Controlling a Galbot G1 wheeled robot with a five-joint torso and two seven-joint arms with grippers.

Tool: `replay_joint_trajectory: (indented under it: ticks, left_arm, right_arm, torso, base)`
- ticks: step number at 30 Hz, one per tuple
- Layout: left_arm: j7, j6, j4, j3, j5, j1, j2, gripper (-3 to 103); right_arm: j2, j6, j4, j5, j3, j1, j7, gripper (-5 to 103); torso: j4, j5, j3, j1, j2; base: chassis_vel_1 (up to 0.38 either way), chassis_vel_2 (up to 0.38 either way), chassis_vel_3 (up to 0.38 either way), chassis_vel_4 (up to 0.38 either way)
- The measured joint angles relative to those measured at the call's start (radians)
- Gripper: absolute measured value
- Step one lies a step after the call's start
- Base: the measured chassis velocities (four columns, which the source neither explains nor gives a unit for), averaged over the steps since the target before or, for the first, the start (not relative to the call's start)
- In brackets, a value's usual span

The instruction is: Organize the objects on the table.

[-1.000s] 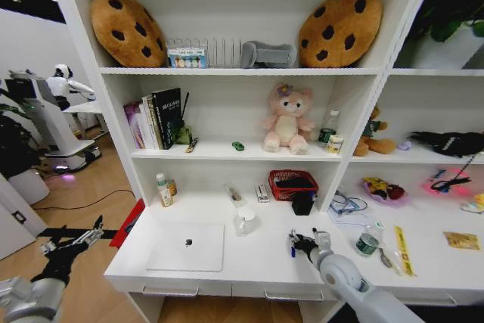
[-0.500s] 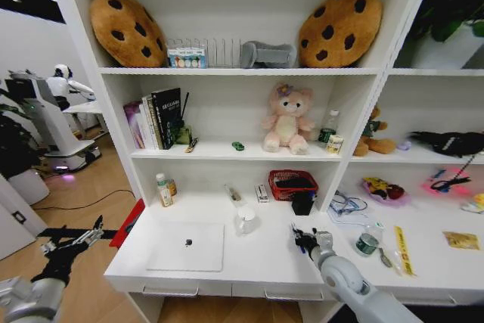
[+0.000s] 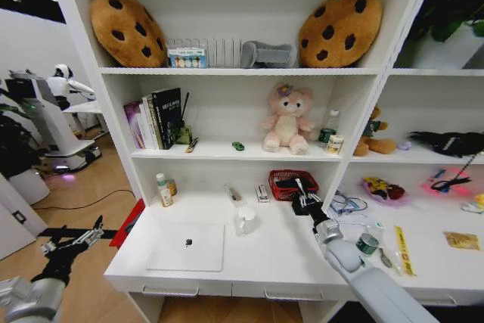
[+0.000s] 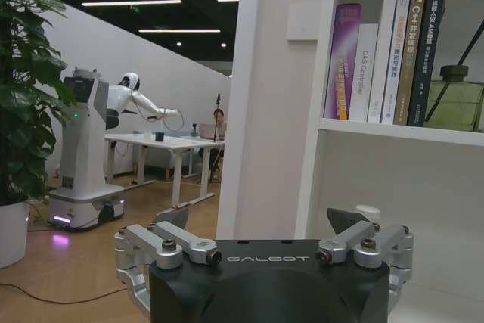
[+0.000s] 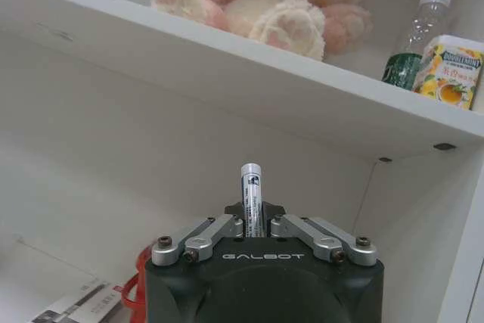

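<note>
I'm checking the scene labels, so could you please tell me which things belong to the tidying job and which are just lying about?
Job:
pen, held by right gripper
laptop
mug
table

Lying about:
plush bear
cookie cushions
books

White table (image 3: 272,259) — silver laptop (image 3: 186,246), white mug (image 3: 244,222), yellow strip (image 3: 403,250).

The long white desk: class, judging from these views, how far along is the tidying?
Little looks done. In hand: the right gripper holds a white-capped pen upright over the black pen cup beside the red mesh basket. Left on the long white desk: silver laptop, white mug, yellow strip. The left gripper waits off the desk.
</note>
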Motion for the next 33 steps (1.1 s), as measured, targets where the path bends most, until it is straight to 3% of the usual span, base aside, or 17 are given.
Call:
replay_joint_trajectory:
  ticks: [15,26,29,33]
  left_arm:
    - [0.000,0.000,0.000,0.000,0.000,0.000,0.000,100]
    - [0.000,0.000,0.000,0.000,0.000,0.000,0.000,100]
    - [0.000,0.000,0.000,0.000,0.000,0.000,0.000,100]
    - [0.000,0.000,0.000,0.000,0.000,0.000,0.000,100]
  right_arm:
    - [0.072,0.040,-0.275,0.024,-0.090,0.244,-0.031,11]
    - [0.083,0.042,-0.309,0.026,-0.105,0.254,-0.025,9]
    - [0.073,0.035,-0.253,0.029,-0.088,0.189,-0.021,25]
    - [0.064,0.023,-0.206,0.034,-0.077,0.142,-0.011,36]
  torso:
    - [0.0000,0.0000,0.000,0.000,0.000]
    - [0.0001,-0.0001,0.000,0.000,0.000]
    - [-0.0002,-0.0001,0.000,0.000,0.000]
    - [-0.0001,0.0000,0.000,0.000,0.000]
  base:
    - [0.000,0.000,0.000,0.000]
    - [0.000,0.000,0.000,0.000]
    - [0.000,0.000,0.000,0.000]
    - [0.000,0.000,0.000,0.000]
